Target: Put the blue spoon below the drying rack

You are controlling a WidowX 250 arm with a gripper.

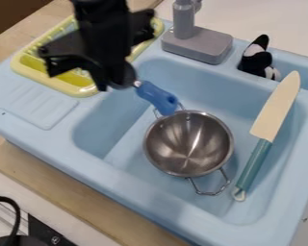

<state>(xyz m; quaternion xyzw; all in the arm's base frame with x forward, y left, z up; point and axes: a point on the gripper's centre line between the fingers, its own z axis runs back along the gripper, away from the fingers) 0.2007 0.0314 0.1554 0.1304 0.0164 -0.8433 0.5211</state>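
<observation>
Blue spoon [158, 97] in gripper fingers [101, 79]

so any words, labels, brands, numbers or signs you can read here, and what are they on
No text can be read anywhere in this picture.
Black panel, lower left corner: small pale marks, too small to read.
Sink rim: a few tiny dark specks, too small to tell whether they are print.
Blue spoon's handle, metal pot, knife: no lettering that I can make out.
</observation>
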